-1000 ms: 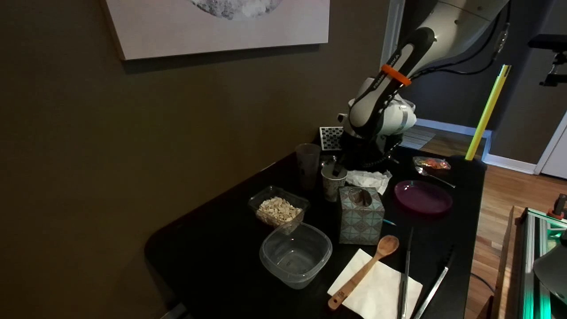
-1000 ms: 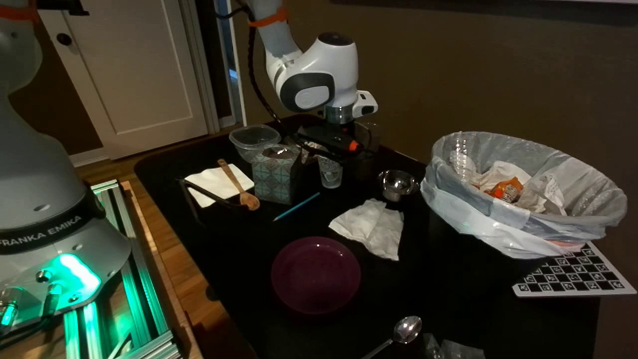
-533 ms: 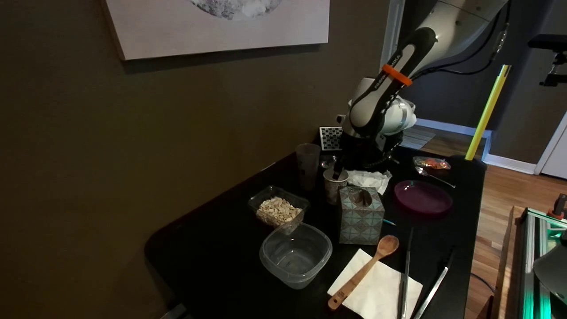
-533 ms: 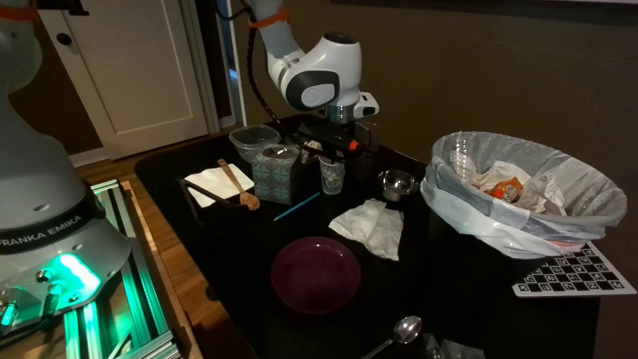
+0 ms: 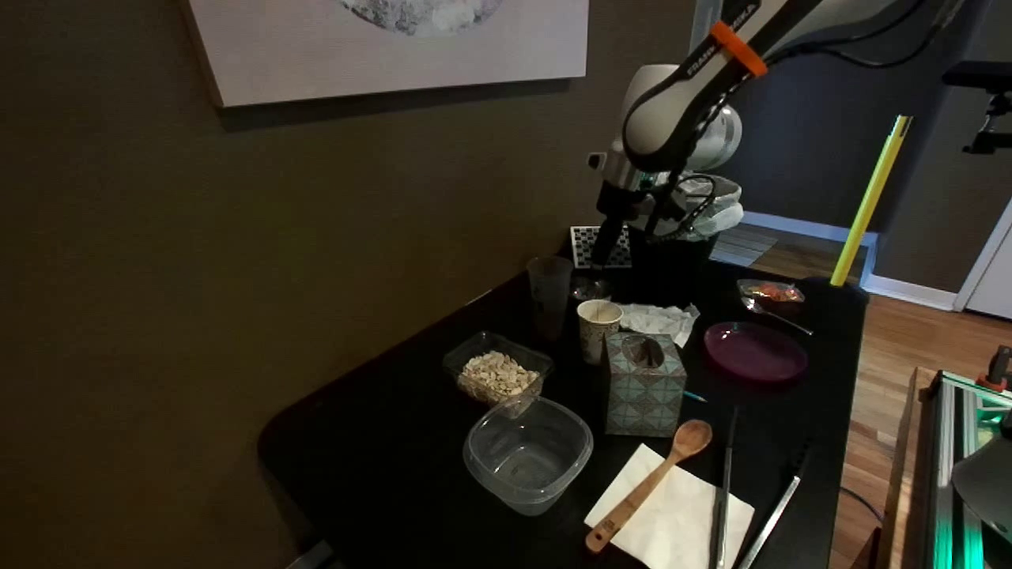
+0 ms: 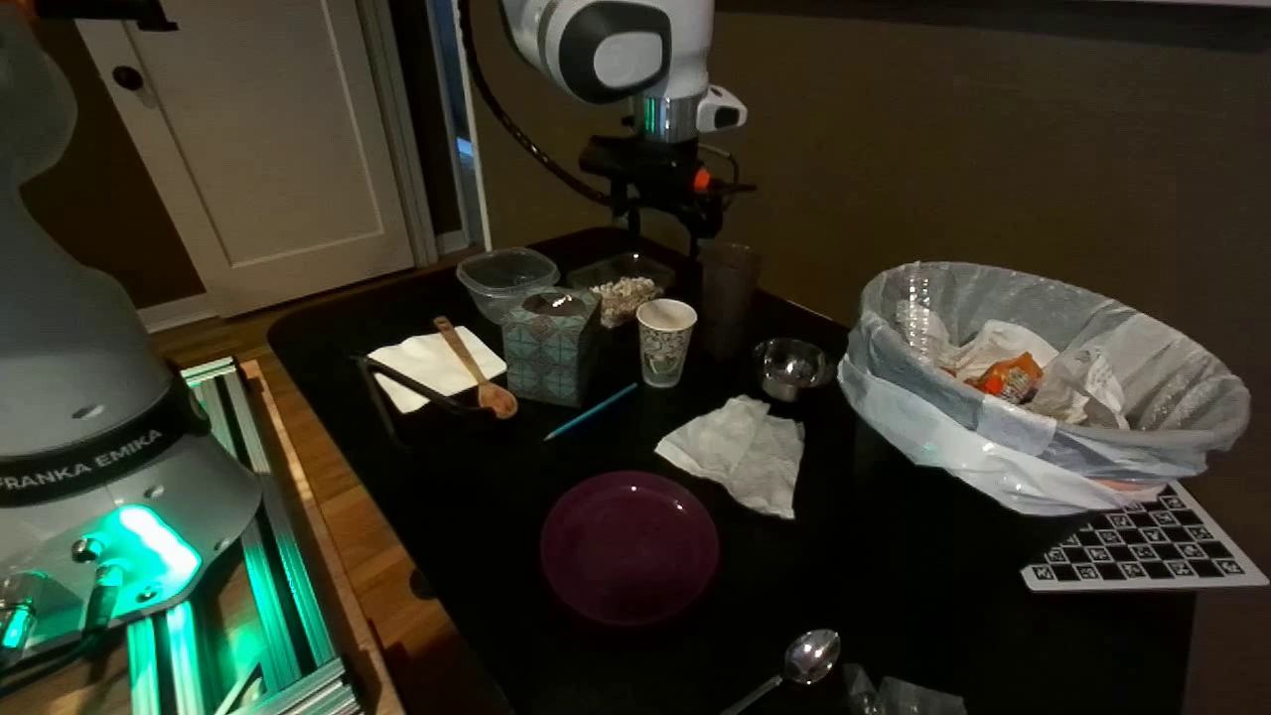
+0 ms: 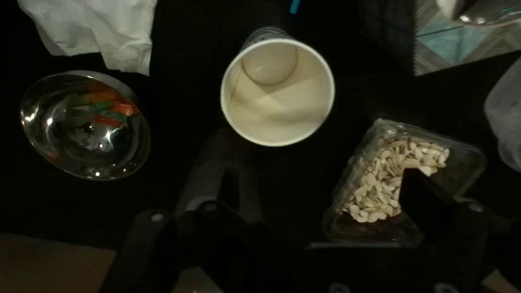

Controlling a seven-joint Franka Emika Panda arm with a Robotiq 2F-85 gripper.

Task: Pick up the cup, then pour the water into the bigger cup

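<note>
The cup [image 6: 664, 343], small, white and patterned, stands upright on the dark table in both exterior views. In the wrist view I look into the cup [image 7: 281, 101]; a faint line runs across its inside, and I cannot tell how much water it holds. Beside it stands the bigger cup [image 5: 549, 296], a tall greyish see-through tumbler, dim behind the cup in an exterior view [image 6: 730, 288]. My gripper [image 7: 319, 183] is open, its fingers wide apart with nothing between them. It hangs above the table, clear of the cup; one finger overlaps the tumbler in the wrist view.
A tissue box [image 5: 644, 387] stands close by the cup. Around it are a tub of nuts [image 5: 496, 375], a clear tub [image 5: 528, 458], a metal bowl [image 6: 789, 367], crumpled paper [image 6: 740, 452] and a purple plate [image 6: 629, 546]. A lined bin [image 6: 933, 437] stands on the table.
The cup came down slightly between the two earlier moments and has stayed put since. My gripper has let go of it, opened and risen well above it.
</note>
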